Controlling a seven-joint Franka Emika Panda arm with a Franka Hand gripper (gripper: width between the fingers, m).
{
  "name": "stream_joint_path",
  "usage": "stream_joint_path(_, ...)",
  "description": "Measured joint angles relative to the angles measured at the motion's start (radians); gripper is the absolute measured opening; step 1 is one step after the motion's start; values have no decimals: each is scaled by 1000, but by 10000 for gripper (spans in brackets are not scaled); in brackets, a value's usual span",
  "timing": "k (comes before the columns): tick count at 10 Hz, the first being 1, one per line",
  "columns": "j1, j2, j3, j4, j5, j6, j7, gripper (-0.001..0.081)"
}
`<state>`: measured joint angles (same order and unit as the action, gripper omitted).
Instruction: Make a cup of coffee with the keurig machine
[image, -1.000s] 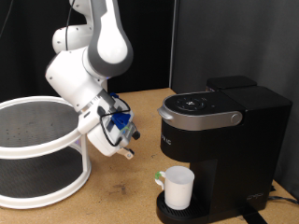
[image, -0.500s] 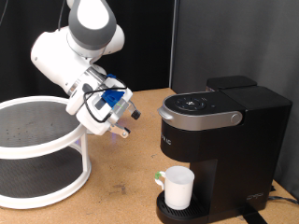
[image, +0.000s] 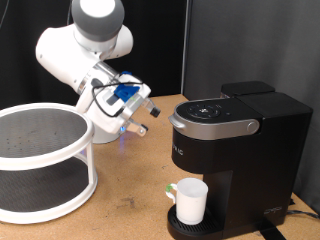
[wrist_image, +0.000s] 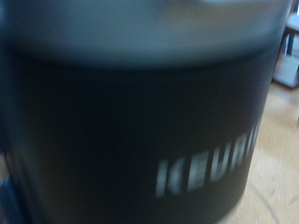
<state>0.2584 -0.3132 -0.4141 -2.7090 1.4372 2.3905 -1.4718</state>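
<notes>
The desk (image: 130, 185) is a light brown wooden surface. A white two-tier round rack (image: 40, 165) stands on it at nine o'clock. The keurig machine (image: 235, 160) stands on it at three to four o'clock. In the wrist view the desk shows only as a blurred tan strip beside the machine's black front.

White arm bent low, wrist angled sideways; gripper (image: 143, 117) raised clear of surface, fingers pointing toward exterior view's right, nothing visible between them.
</notes>
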Motion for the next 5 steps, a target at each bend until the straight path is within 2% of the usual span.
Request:
stream_joint_path(2,4,-48,31,19,-6,-1,88,805)
stream_joint_path(3,4,-73,45,27,-38,-10,148,805)
stream_joint_path(5,-2,-127,66,43,-178,-66,323,805)
